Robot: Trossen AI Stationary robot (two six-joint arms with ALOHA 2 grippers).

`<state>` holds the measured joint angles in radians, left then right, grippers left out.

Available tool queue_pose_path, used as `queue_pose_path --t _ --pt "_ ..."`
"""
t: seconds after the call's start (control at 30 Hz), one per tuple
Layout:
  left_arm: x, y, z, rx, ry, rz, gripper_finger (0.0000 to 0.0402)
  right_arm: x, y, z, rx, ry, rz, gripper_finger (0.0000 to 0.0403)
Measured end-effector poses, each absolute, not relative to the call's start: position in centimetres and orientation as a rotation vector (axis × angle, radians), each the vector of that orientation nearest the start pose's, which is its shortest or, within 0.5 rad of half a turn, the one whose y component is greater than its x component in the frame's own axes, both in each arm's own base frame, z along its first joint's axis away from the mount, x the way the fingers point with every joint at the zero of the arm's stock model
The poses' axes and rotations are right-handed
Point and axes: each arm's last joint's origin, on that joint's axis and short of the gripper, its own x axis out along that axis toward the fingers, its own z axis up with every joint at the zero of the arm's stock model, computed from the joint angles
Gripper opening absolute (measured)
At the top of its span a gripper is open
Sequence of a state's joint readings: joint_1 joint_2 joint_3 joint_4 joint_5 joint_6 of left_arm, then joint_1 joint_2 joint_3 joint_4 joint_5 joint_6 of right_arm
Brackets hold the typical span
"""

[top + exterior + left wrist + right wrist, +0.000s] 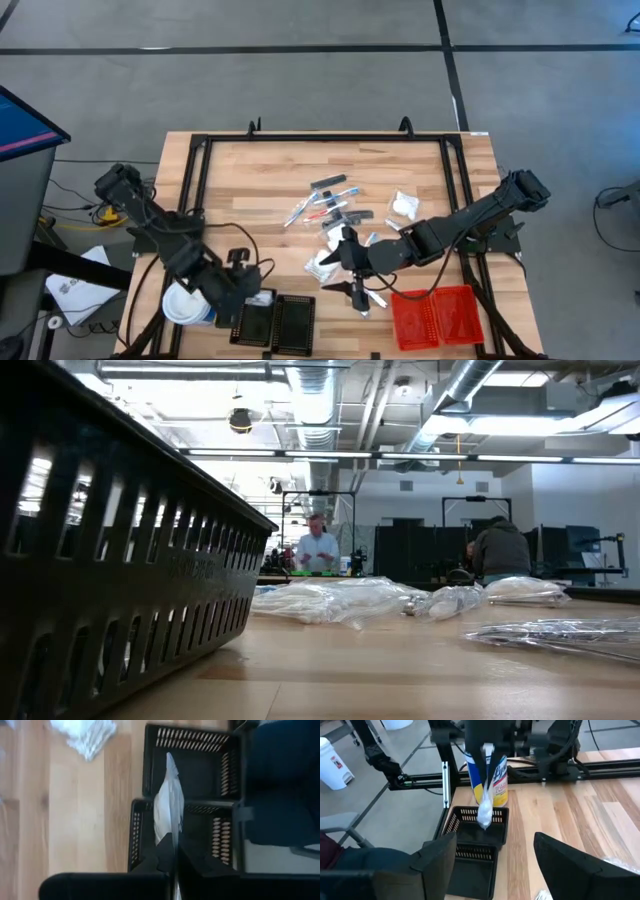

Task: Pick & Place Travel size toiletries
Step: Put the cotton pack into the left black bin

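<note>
My left gripper [254, 293] is shut on a white puffy packet [167, 805] above two black ribbed trays [275, 322] at the table's near edge. The right wrist view also shows this packet [484, 812], hanging over the black tray [475, 837]. The other toiletries, white packets, silvery sachets and thin sticks [335, 212], lie in a loose heap on the middle of the table. My right gripper [346, 268] is open and empty, standing over the near side of that heap, beside a white packet [322, 262]. Its two fingers [437, 862] are spread wide. My left gripper pinches the packet's top end [171, 827] between its two fingers [487, 755]. The fingers come from above, pointing down. The packet hangs straight below them, lifted clear, its white bulging lower end [484, 817] just above the black tray.
A large white-topped canister [183, 305] stands left of the black trays. A red ribbed tray [435, 315] sits at the near right. A black frame [200, 150] runs around the wooden table. In the low view a black tray wall [110, 560] fills the left, and people show far behind.
</note>
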<state>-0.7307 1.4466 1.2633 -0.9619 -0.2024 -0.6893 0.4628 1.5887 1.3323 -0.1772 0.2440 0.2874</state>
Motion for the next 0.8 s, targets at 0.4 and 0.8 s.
queue_pose_path --t 0.4,0.8 --pt "21.0 -17.5 23.2 -0.166 1.196 -0.112 0.0000 33.0 15.4 32.3 0.133 0.435 0.147 0.0260" --pt "20.7 -17.2 21.1 -0.156 1.188 -0.106 0.0000 33.0 15.4 32.3 0.132 0.439 0.146 0.0260"
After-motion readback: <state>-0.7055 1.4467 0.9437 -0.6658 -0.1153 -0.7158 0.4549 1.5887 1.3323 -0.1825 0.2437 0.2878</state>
